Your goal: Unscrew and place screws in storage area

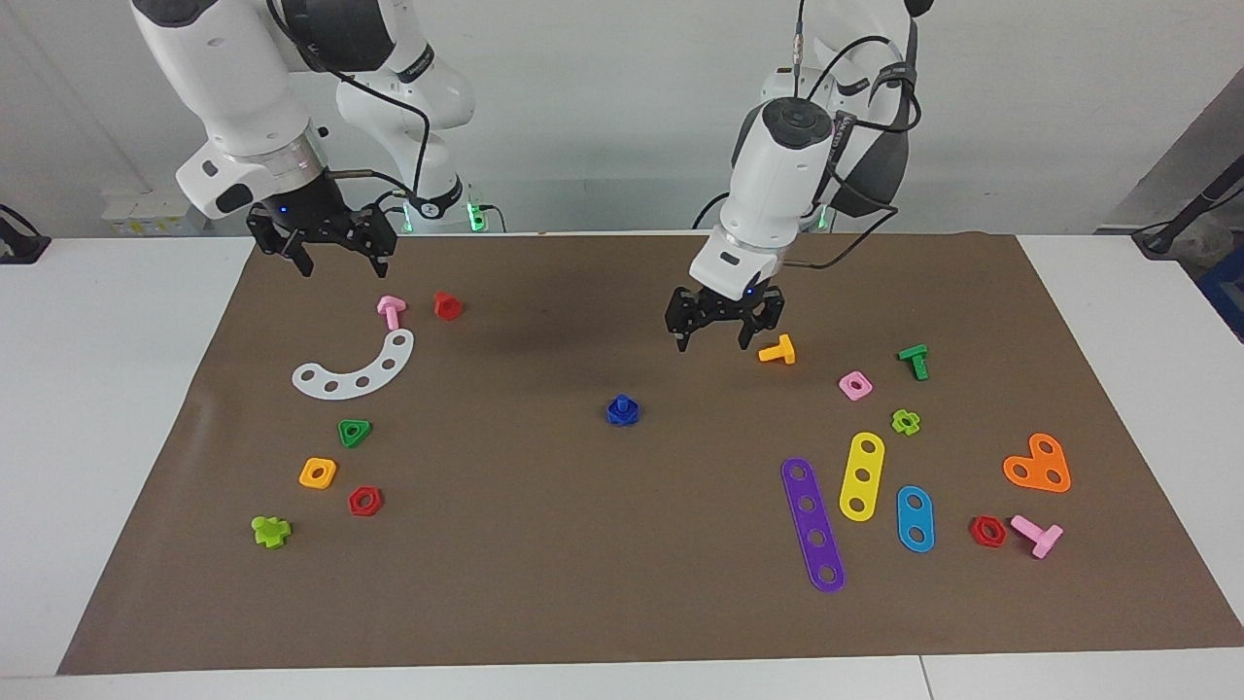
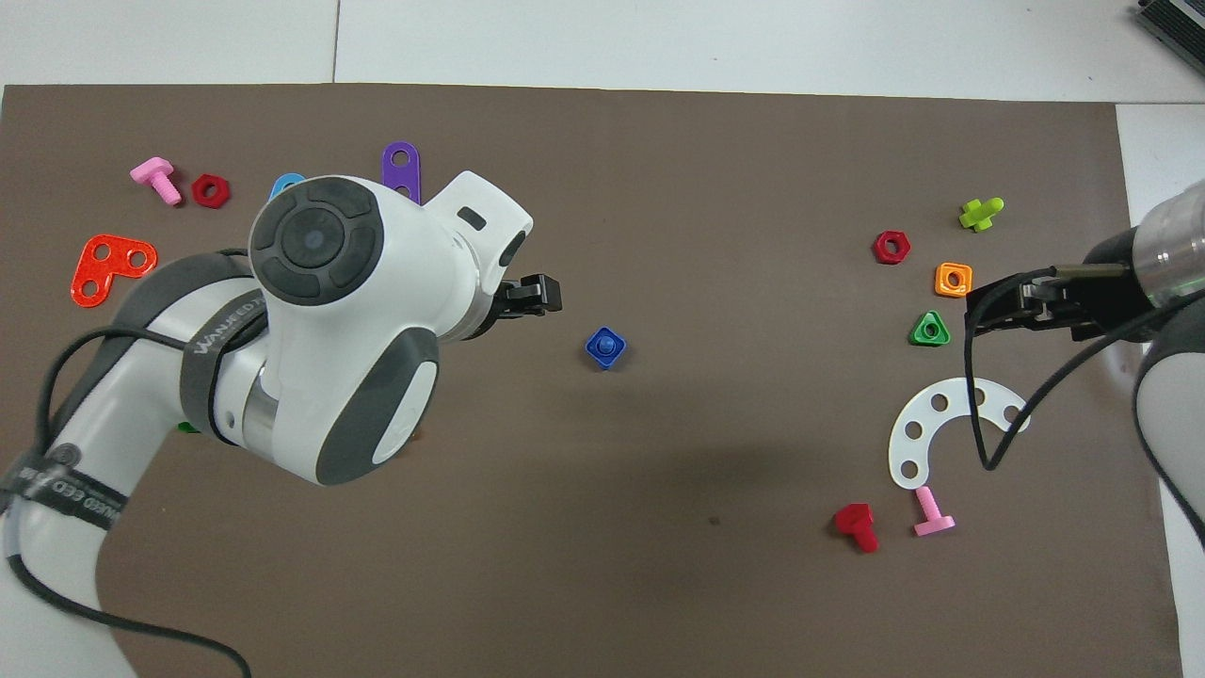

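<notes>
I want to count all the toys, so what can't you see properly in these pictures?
- Overhead view: the left arm covers the yellow strip, pink nut and orange bolt.
- Overhead view: the same arm hides most of the purple strip.
- Both views: the blue screw is too small to show how far it is threaded into its nut.
</notes>
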### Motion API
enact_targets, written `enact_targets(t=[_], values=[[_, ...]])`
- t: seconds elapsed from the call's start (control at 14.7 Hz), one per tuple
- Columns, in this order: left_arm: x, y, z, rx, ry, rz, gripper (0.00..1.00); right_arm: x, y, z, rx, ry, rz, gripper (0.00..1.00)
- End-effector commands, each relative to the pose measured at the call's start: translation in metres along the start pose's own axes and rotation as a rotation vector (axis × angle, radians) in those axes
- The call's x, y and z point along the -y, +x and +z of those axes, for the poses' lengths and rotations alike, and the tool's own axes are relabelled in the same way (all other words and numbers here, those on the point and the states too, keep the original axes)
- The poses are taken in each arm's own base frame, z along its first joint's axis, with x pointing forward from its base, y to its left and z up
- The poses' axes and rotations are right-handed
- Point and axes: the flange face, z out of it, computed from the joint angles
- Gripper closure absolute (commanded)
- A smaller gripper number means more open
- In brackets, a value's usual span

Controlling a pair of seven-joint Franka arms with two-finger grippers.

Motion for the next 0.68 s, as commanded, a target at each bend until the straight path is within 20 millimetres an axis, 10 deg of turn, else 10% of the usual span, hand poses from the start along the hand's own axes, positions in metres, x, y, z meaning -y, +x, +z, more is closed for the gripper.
enact_targets(t=[0.0,0.61], values=[[-0.039,0.000,0.037,0.006,-0.021,-0.027,0.04,-0.002,-0.007,-0.001,0.009,0.016,-0.022,0.00],[-0.084,-0.005,0.137,-0.023,0.002,-0.007,0.09,-0.002,-0.007,-0.001,0.009,0.016,-0.022,0.00]])
